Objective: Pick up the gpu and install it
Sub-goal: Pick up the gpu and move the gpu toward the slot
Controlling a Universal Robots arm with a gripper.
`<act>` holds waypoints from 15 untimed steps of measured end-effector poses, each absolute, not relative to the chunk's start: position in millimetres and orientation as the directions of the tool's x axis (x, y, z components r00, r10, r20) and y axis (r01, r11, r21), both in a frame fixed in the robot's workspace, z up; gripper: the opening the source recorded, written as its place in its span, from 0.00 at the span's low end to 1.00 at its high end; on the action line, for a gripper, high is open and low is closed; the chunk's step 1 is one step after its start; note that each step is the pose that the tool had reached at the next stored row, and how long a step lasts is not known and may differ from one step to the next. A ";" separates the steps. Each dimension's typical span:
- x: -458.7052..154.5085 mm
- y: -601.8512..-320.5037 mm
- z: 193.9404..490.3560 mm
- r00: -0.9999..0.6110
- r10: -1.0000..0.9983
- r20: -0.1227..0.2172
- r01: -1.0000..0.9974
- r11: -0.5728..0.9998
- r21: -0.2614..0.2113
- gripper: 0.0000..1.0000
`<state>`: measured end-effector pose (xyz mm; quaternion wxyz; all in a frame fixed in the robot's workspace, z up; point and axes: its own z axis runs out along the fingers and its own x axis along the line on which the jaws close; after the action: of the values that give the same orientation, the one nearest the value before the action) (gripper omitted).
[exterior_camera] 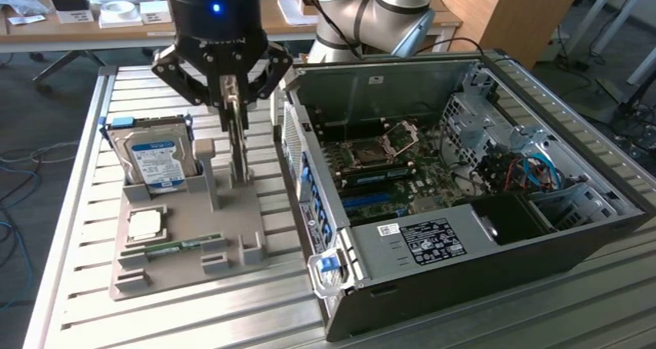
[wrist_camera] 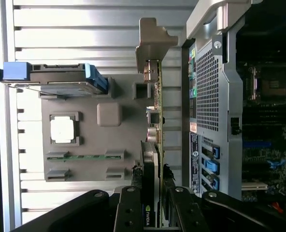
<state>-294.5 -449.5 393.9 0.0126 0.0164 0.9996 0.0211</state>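
The gpu point(exterior_camera: 239, 145) stands on edge over the grey holder tray point(exterior_camera: 184, 276), just beside the open computer case point(exterior_camera: 462, 245). My gripper point(exterior_camera: 233, 107) hangs straight above it, its black fingers closed on the card's upper edge from both sides. In the wrist view the gpu point(wrist_camera: 156, 96) runs edge-on away from my gripper point(wrist_camera: 151, 181), with its silver end bracket point(wrist_camera: 152, 41) at the far end. Whether the card's lower edge still rests in the tray, I cannot tell. The motherboard point(exterior_camera: 379, 157) lies exposed inside the case.
On the grey tray point(wrist_camera: 128, 154) stand a hard drive with a blue-white label point(exterior_camera: 156, 161), a square CPU point(exterior_camera: 146, 224) and a narrow green RAM stick point(exterior_camera: 174, 247). The case's perforated rear wall point(wrist_camera: 208, 96) is close beside the card. Everything rests on a slatted metal table point(exterior_camera: 72, 211).
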 end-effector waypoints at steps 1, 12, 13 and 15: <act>-294.5 -449.5 396.7 -0.999 0.033 -0.025 0.032 0.999 0.043 0.27; -294.5 -449.5 418.5 -0.999 0.033 -0.025 0.032 0.999 0.043 0.27; -294.5 -449.6 418.6 -0.999 0.033 -0.025 0.032 0.999 0.043 0.27; -294.5 -449.5 418.6 -0.999 0.033 -0.025 0.032 0.999 0.043 0.27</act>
<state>-294.5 -449.5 418.6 0.0126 0.0163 0.9996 0.0211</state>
